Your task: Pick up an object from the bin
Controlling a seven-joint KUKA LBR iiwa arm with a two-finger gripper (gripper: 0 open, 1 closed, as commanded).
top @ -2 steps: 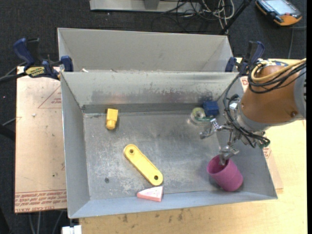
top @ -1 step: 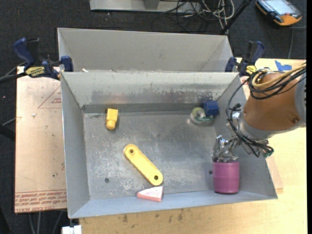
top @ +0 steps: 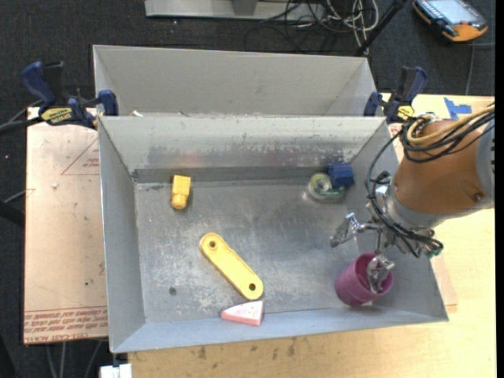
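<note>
Where gripper (top: 378, 268) hangs | purple cup (top: 351, 287) directly beneath, possibly touching

I have the bin (top: 118, 235) before me with its things well spread. At the back left, just before the rear wall, lies a peg (top: 180, 191). Along the same wall at the back right sits a disc (top: 320, 187), with a block (top: 341, 176) touching it on its right. Left of the middle a bar (top: 231, 266) lies slantwise, its far end to the left and its near end to the right. Just before that near end a wedge (top: 242, 314) lies at the foot of the front wall. In the front right corner sits a cup (top: 354, 283), well apart from the rest, and the end effector (top: 381, 272) is at its right side.
</note>
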